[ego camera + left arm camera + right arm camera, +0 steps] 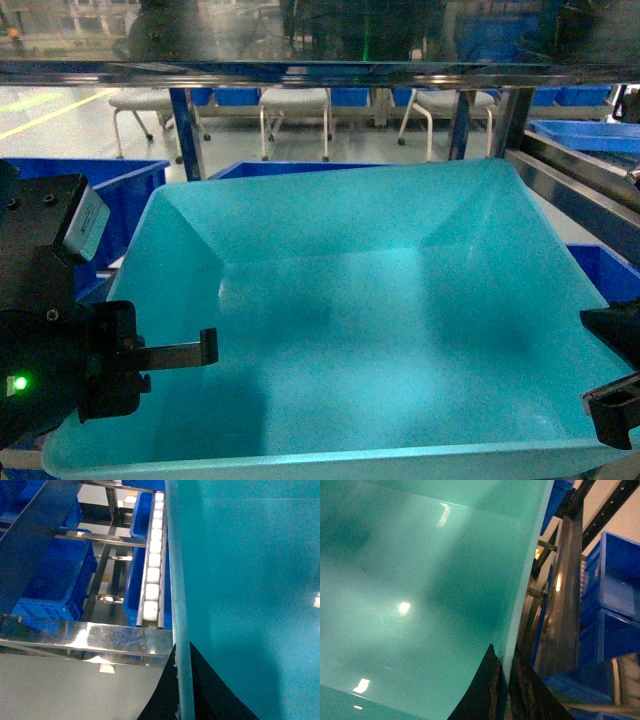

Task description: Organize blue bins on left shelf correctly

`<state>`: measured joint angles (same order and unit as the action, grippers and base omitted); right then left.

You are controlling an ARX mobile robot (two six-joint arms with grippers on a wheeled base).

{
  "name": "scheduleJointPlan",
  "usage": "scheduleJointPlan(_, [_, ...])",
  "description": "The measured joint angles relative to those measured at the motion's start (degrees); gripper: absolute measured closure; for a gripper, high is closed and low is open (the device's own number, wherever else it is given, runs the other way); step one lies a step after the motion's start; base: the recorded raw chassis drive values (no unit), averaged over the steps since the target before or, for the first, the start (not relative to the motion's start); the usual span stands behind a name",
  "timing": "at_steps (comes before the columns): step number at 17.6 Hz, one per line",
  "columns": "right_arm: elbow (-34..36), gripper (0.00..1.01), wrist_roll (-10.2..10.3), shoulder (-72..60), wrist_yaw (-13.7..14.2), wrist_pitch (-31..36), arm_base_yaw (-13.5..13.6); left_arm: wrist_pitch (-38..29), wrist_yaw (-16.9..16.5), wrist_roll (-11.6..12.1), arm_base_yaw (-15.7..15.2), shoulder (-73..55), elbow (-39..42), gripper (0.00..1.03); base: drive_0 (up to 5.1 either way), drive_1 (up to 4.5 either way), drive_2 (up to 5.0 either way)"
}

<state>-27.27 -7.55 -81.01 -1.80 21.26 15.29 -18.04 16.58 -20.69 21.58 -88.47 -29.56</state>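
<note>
Turquoise tub fills the space ahead of the robot, open side up, long axis running left to right between the two arms. Far wall sits under the steel front rail of the left shelf; near rim lies closest to the robot.

Left gripper pinches the tub's left rim, one finger inside the wall and one outside (the rim runs straight up between them in the wrist view). Right gripper is likewise pressed onto the right rim, straddling it. Each arm holds its own side, neither nearer than the other, so the tub hangs between the claws, its bulk ahead of both.

Just left of the tub, a white roller track runs into the rack, dark blue bins beyond it. My guess: the coming move turns on keeping the tub square to that track as it goes forward.
</note>
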Motion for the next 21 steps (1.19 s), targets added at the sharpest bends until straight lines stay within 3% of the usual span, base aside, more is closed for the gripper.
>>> scheduleJointPlan(2, [0.0,0.98,0.0,0.0,-0.07,0.02,0.07,-0.02,0.11,-0.02,-0.2,0.0,0.0,1.01,-4.5,3.86,1.3])
scheduleJointPlan(17, [0.0,0.98,0.0,0.0,-0.15,0.09,0.07,-0.02,0.0,0.0,-0.31,0.04,0.0,1.01,0.0,0.0,0.0])
scheduleJointPlan(21, [0.04,0.98,-0.04,0.02,0.35,-1.27,-1.09,0.26,0.2,0.04,0.74,0.04,0.0,1.01,0.0,0.0,0.0])
